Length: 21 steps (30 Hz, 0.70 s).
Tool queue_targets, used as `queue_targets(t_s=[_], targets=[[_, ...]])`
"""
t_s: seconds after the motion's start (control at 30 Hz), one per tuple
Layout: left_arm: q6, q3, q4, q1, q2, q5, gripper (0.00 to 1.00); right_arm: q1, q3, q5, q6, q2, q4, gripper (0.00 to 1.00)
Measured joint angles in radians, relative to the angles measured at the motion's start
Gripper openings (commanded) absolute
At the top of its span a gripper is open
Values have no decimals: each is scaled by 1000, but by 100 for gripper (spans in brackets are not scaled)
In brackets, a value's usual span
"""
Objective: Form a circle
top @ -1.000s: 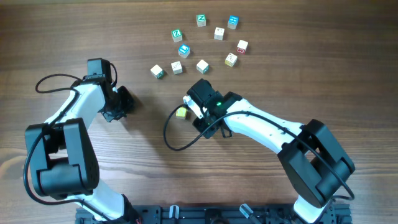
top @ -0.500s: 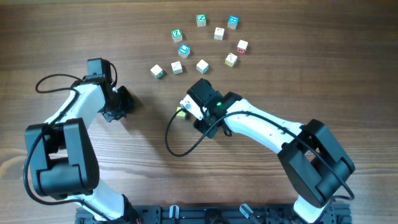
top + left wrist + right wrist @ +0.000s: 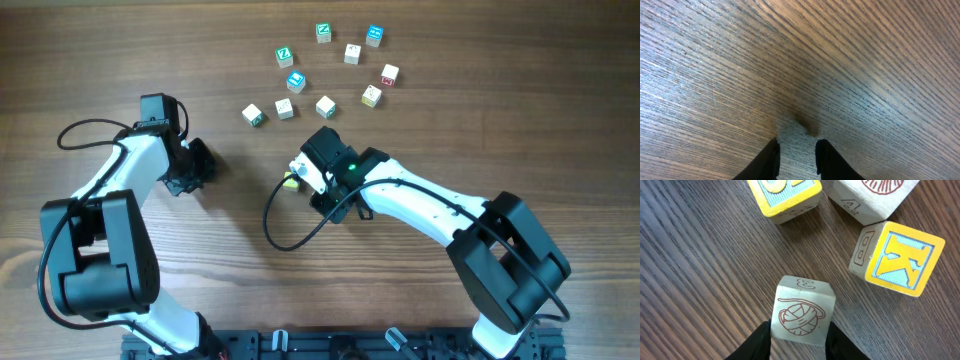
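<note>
Brown tabletop (image 3: pixel 500 60) of matte wood, finely streaked along the grain. Toward its far middle, the circle (image 3: pixel 352 53): a loose, uneven ring of small square-edged cubes, with pale faces carrying green, blue and red marks and two cubes sitting inside the outline. Nearer the robot and apart from that ring, right gripper (image 3: pixel 799 327) closing on a cream block (image 3: pixel 802 311) at its two flanks, smooth dark fingers not yet gripping the sides. On the block's facing side a red line drawing of a yarn ball, on the side beyond it a printed 3. Ahead of it in the right wrist view, a K block (image 3: pixel 900 257) with yellow border and ribbed blue ground, set askew to the grain. Left gripper (image 3: pixel 796 150) narrowly parted, bare grain showing through the gap between its rounded black tips.
</note>
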Motion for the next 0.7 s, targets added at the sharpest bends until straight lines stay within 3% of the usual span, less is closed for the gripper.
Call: queue_targets(t_s=[0.3, 0.33, 0.37, 0.43, 0.57, 0.7], targets=[[0, 0, 0, 0, 0, 0, 27, 0, 0, 16, -25, 0, 15, 39], [0, 0, 0, 0, 0, 0, 27, 0, 0, 17, -27, 0, 16, 45], [0, 0, 0, 0, 0, 0, 27, 0, 0, 17, -29, 0, 16, 64], [0, 0, 0, 0, 0, 0, 27, 0, 0, 19, -30, 0, 14, 87], [0, 0, 0, 0, 0, 0, 29, 0, 6, 20, -16, 0, -11, 100], [0, 0, 0, 0, 0, 0, 29, 0, 128, 21, 13, -27, -112, 100]])
